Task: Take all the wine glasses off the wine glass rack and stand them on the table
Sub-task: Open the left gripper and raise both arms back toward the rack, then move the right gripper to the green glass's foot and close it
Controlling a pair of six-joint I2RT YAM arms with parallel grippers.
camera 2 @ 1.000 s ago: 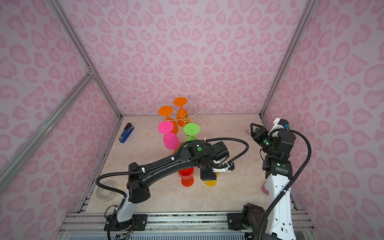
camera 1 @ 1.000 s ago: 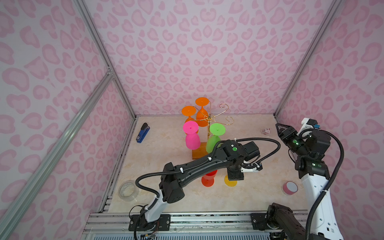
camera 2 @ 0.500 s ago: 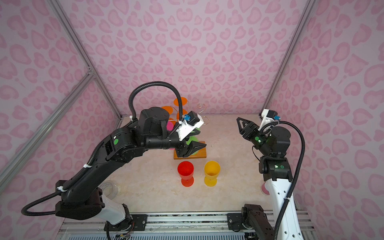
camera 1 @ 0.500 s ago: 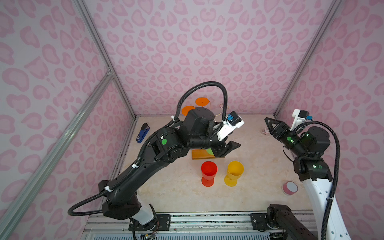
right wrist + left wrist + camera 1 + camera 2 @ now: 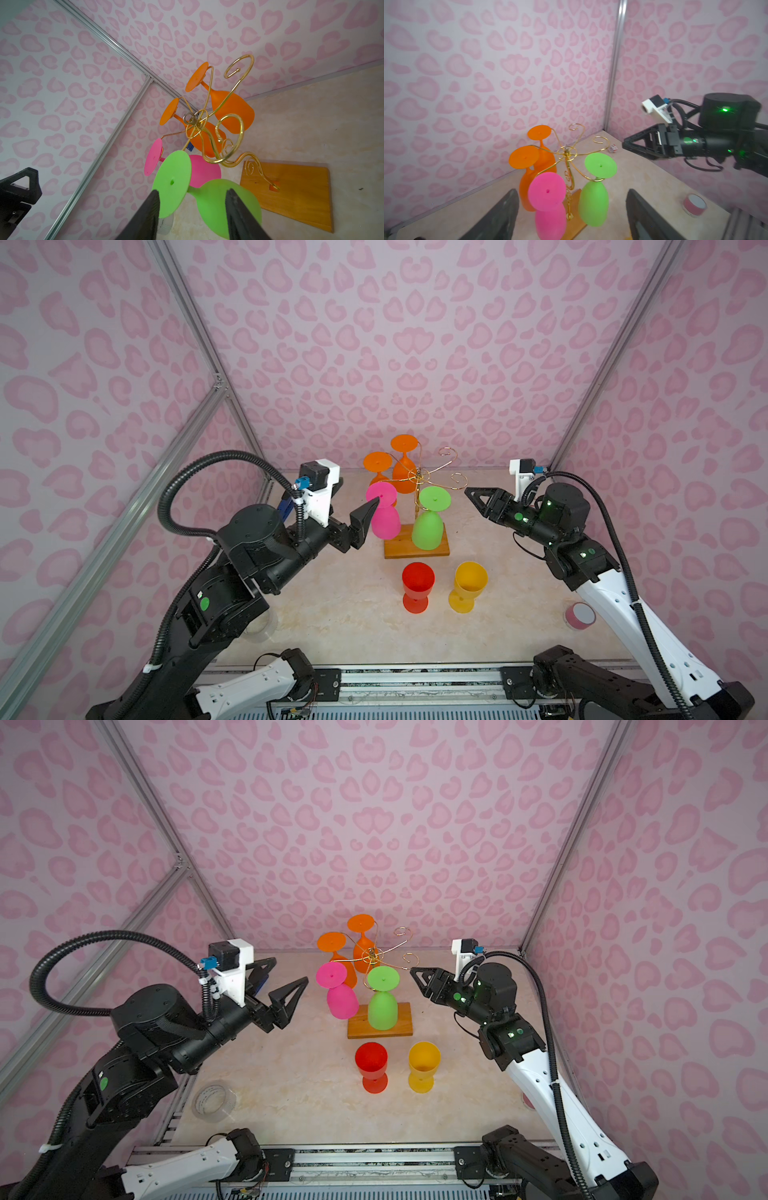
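Two empty sets of jaws stand open, the left spread wide and the right about halfway. Just ahead of the left gripper (image 5: pixel 290 970) hangs the pink wine glass (image 5: pixel 341 1002). The right gripper (image 5: pixel 417 974) faces the green wine glass (image 5: pixel 382 1009). Both glasses hang upside down on the wine glass rack (image 5: pixel 403 1023).

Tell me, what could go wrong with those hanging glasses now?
The open left gripper sits beside the tilted pink glass; a nudge might swing it into the orange glasses or off its hook. The wire rack looks light, so a sideways pull could tip it. A low arm could topple the red glass and yellow glass standing in front.
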